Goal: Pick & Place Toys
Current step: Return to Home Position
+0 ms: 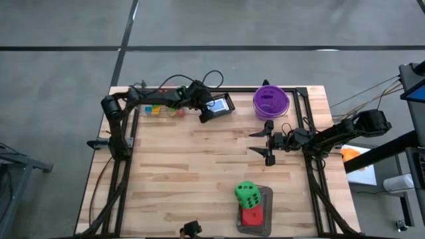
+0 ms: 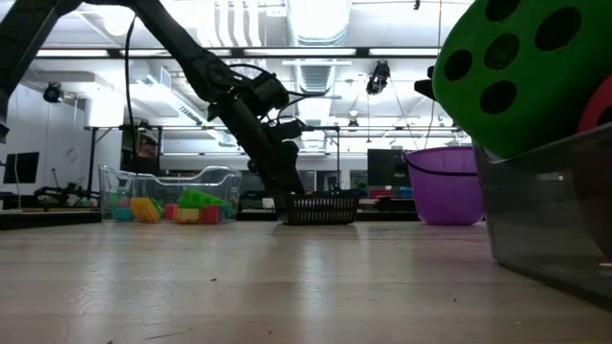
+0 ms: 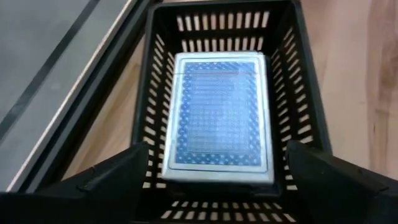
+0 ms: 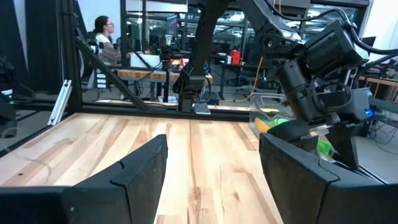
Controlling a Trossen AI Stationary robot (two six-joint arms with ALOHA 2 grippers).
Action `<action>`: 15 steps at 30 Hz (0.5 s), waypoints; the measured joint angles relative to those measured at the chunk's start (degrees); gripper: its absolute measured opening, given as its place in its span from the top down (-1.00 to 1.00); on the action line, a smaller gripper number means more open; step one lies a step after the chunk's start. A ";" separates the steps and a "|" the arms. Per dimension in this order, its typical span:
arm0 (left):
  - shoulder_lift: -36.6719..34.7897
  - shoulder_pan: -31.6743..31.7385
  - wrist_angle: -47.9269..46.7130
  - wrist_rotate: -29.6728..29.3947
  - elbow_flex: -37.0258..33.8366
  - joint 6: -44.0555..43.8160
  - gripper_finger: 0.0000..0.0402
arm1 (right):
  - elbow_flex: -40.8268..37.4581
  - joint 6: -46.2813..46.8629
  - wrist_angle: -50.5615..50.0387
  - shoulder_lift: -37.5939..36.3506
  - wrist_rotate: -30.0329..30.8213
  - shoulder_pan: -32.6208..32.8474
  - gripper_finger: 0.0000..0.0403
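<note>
Left gripper (image 1: 206, 111) wide over twelve-o'clock basket (image 3: 290, 93), blue deck (image 3: 217, 112) plain from wrist, hidden in low view, right gripper (image 1: 268, 142) part open at three.

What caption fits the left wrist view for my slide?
Left gripper, open, hovers over the black basket holding a blue deck of cards.

No writing or numbers can be read anywhere.
</note>
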 joint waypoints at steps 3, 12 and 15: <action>-0.06 0.00 0.04 -0.04 0.00 0.00 -0.91 | 0.00 0.00 0.00 0.00 0.00 0.00 -0.25; -6.26 -1.44 0.64 2.48 -0.02 -1.72 -0.93 | -0.02 -0.85 0.04 0.00 0.00 0.00 -0.25; -10.21 -2.27 0.04 5.31 -0.10 -4.99 -0.93 | -0.02 -1.19 0.34 0.00 -0.20 0.00 -0.25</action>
